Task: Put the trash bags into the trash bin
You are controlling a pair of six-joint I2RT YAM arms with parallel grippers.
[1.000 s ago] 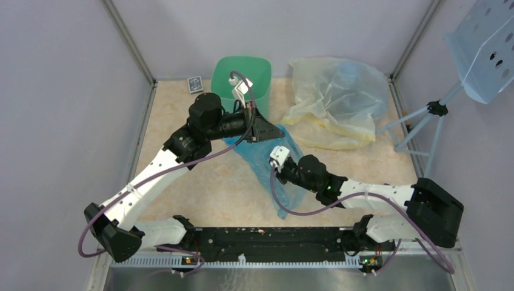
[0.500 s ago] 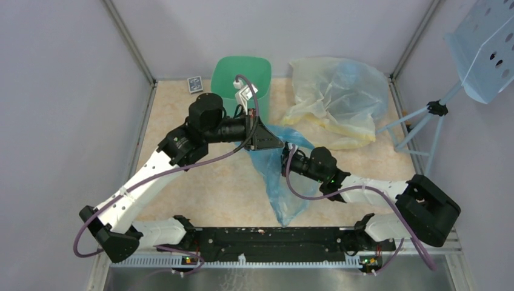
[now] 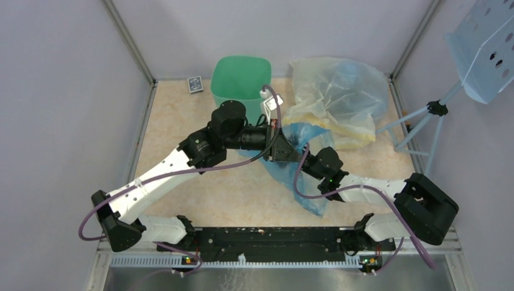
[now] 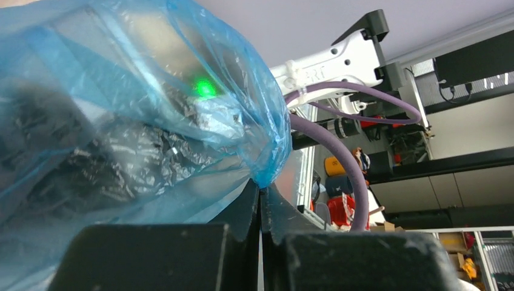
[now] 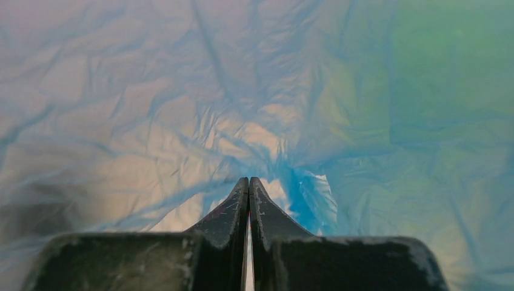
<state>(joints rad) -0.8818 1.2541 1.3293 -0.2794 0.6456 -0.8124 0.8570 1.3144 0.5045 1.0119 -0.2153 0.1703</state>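
A light blue trash bag lies crumpled mid-table, its top lifted. My left gripper is shut on a pinched fold of it, seen up close as the left gripper under the bulging blue bag. The right wrist is draped by this bag; its gripper is shut, with blue film all around and nothing seen between its tips. The green trash bin stands at the back, left of both grippers. More trash bags, pale yellowish and light blue, are heaped at the back right.
A small dark card box lies left of the bin by the back wall. A light blue perforated panel on a tripod stands by the right wall. Grey walls close in the table on three sides.
My left gripper has moved right, away from the bin's front, taking the pinched blue bag with it. The right gripper has risen under the bag, which now drapes over it.
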